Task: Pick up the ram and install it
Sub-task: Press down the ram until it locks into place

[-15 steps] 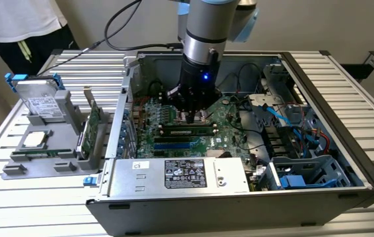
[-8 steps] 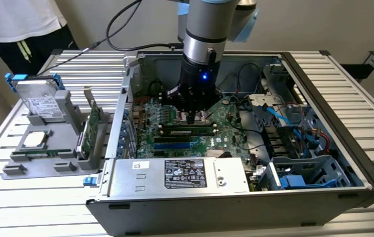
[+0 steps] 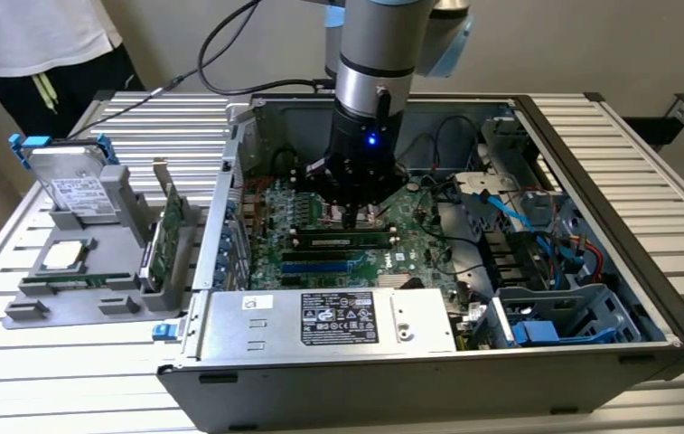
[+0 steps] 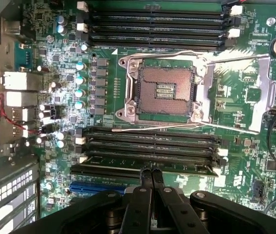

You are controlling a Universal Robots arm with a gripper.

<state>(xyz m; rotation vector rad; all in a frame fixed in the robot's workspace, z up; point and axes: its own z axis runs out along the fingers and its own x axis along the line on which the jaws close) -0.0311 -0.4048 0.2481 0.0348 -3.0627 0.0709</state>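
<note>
One tool (image 4: 151, 170) shut, pressing ram (image 4: 147, 162) into slot.

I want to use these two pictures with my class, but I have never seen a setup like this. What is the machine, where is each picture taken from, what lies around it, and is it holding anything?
The grey column is a robot arm, reaching down into an open computer case that lies on a slatted metal table. One picture comes from a camera standing off the arm. The other comes from a camera on the arm's wrist, looking straight down at the green motherboard.

At the arm's tip is the gripper, its two fingers pressed together. They touch the top edge of the ram, a long thin memory stick already sitting in a slot. Above it in the wrist view is the open, empty processor socket.

On the exterior view's left, a grey tray holds spare parts, including a hard drive.
</note>
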